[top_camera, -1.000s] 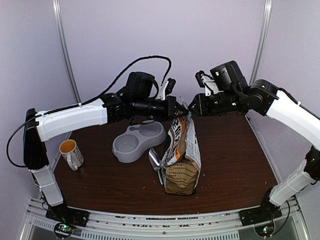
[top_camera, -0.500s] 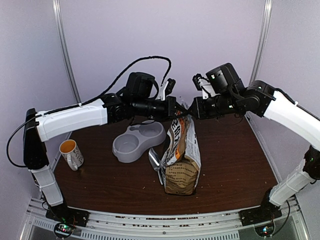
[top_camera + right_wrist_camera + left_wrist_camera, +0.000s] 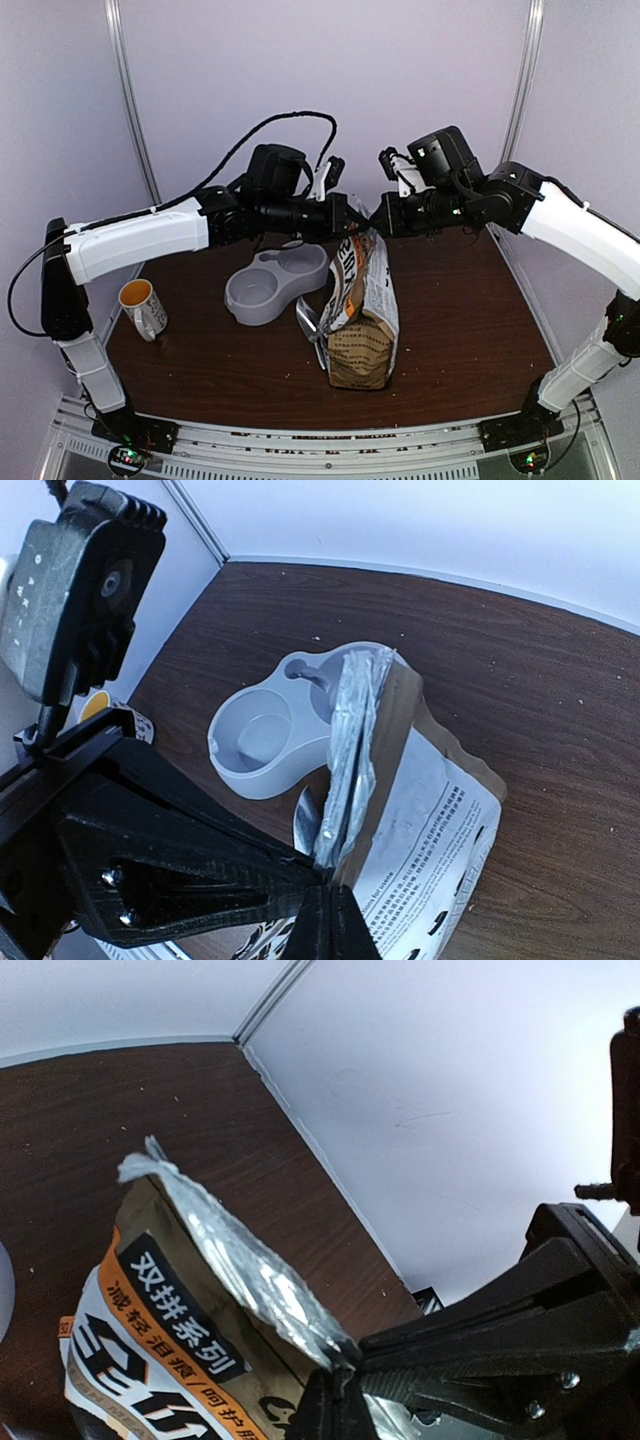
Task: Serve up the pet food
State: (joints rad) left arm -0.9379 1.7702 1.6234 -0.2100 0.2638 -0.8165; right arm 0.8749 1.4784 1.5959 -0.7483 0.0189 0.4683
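Observation:
The kraft-brown pet food bag [image 3: 362, 320] stands upright mid-table, its silver-lined top edge [image 3: 240, 1260] pinched from both sides. My left gripper [image 3: 350, 217] is shut on the top's left side; my right gripper [image 3: 374, 219] is shut on its right side, the two almost touching. The bag's mouth [image 3: 352, 730] is a narrow closed slit. No kibble is visible. The grey double bowl [image 3: 276, 282] sits left of the bag and shows in the right wrist view [image 3: 270, 730]. The metal scoop [image 3: 309, 320] lies against the bag's left side.
A yellow-and-white mug [image 3: 143, 307] stands near the table's left edge. Small crumbs dot the dark wooden tabletop [image 3: 470, 330]. Purple walls close in behind and at both sides.
Both grippers have shifted slightly left with the bag top still pinched. The bag leans a little more upright.

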